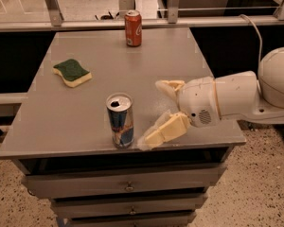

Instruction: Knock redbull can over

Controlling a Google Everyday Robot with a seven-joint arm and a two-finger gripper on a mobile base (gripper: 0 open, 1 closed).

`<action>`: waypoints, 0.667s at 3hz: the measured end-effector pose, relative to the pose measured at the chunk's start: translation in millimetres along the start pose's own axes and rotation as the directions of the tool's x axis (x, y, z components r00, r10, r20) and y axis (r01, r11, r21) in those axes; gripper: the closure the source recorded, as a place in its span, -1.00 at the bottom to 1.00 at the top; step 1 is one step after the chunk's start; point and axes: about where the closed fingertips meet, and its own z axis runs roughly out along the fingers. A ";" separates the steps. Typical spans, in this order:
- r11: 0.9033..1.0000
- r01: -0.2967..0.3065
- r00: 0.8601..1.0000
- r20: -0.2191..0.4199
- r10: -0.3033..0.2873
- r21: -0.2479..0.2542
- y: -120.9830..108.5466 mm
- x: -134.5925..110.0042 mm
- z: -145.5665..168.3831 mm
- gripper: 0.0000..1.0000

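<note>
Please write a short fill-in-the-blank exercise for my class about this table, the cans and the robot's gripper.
1. The redbull can stands ___ near the front edge of the table.
2. In the camera view, the open gripper is on the ___ side of that can.
3. The top of the sponge is ___.
Missing words: upright; right; green.

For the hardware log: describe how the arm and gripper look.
The gripper, just right of the slim blue-and-silver redbull can, has two cream, wedge-shaped fingers on a rounded white wrist with a small dotted vent. The white arm ends in a large round joint; a thin pale cable loops behind.
</note>
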 end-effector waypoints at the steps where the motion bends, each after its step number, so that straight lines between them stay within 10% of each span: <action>1: 1.000 0.007 1.000 0.009 -0.007 -0.008 3.4 -5.9 3.7 -1.00; 2: 1.000 0.007 1.000 0.008 -0.007 -0.008 3.3 -5.7 3.6 -1.00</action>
